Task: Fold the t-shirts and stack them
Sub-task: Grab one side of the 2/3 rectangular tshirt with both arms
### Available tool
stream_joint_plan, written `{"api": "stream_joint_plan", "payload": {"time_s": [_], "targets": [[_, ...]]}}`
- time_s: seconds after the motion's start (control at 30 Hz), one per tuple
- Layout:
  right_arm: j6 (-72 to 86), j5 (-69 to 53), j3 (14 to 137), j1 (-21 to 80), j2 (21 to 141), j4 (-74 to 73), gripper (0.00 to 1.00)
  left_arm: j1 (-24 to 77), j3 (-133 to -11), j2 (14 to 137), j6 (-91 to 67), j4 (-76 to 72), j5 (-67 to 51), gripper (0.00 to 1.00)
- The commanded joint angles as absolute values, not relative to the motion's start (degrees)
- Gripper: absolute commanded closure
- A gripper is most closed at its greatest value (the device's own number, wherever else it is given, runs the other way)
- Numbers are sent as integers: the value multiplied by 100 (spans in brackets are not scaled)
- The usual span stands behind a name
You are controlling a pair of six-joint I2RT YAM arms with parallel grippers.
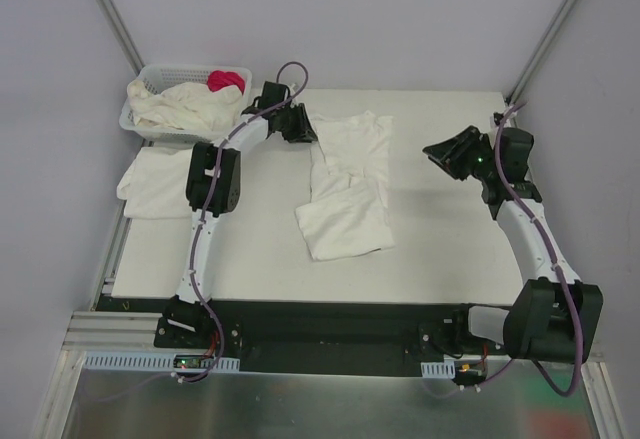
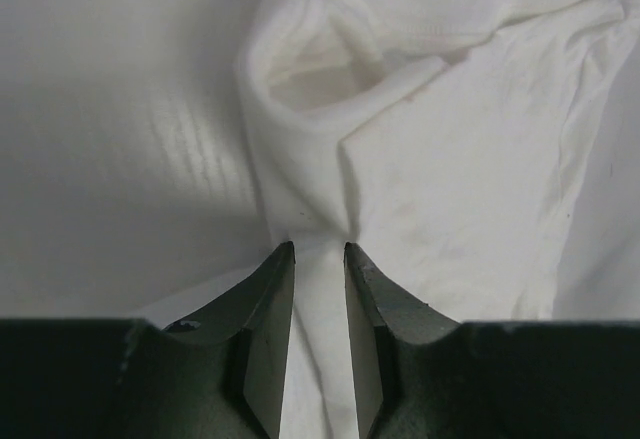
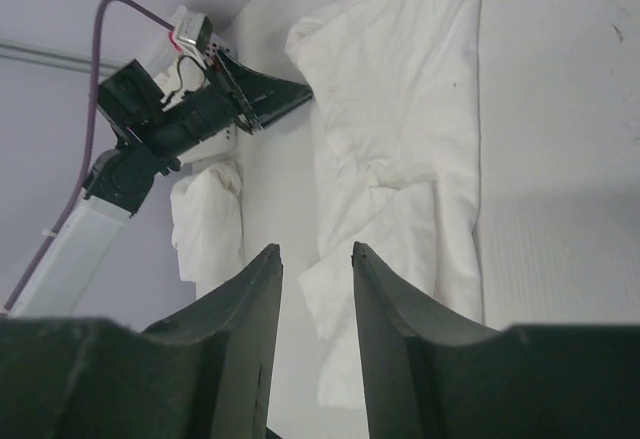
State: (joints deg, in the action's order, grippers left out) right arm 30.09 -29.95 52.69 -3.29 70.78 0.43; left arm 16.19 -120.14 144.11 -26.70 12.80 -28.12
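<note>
Top external | white lattice basket (image 1: 150,129) holding crumpled cream shirts (image 1: 185,107), pink-red cloth (image 1: 226,80) | left gripper (image 2: 319,251) closing on t-shirt (image 1: 350,184) | right gripper (image 3: 315,249) hanging parted, empty.

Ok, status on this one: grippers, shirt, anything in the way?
Left gripper closing on shirt edge. Right gripper open, empty, clear of it. Shirt rumpled, only partly folded. Nothing blocking.

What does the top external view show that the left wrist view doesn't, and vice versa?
Top only: basket of crumpled shirts with a pink-red cloth, a folded shirt near it, the right gripper. Wrist only: left gripper closing on a fold beside a hemmed opening. Both: the central t-shirt.
</note>
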Motion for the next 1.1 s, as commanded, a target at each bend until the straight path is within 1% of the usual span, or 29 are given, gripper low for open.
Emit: {"api": "stream_joint_plan", "payload": {"time_s": [0.0, 0.13, 0.27, 0.37, 0.57, 0.73, 0.93, 1.07], "targets": [[2839, -3103, 4931, -360, 6917, -263, 61, 1477, -11857, 13852, -2663, 1336, -2444, 74], [2777, -3032, 4895, -299, 7232, -159, 56, 1424, -11883, 13834, -2672, 1327, -2557, 75], [2804, -3173, 5176, -106, 8214, 158, 54, 1433, -11734, 13580, -2663, 1257, -2786, 76], [2786, -3199, 5510, 175, 8856, 220, 54, 1433, -11453, 13123, -2558, 1169, -2891, 76], [3058, -3182, 5958, 799, 9799, 562, 54, 1476, -11163, 12542, -2426, 1099, -3391, 76], [3234, -3252, 6117, 1046, 10282, 712, 54, 1573, -11285, 12805, -2478, 967, -3814, 76], [3270, -3208, 6240, 1063, 10458, 747, 54, 1652, -11417, 13315, -2856, 554, -4367, 77], [3339, -3278, 6389, 1072, 10626, 738, 54, 1705, -11557, 13552, -2891, 483, -4482, 77]]}}
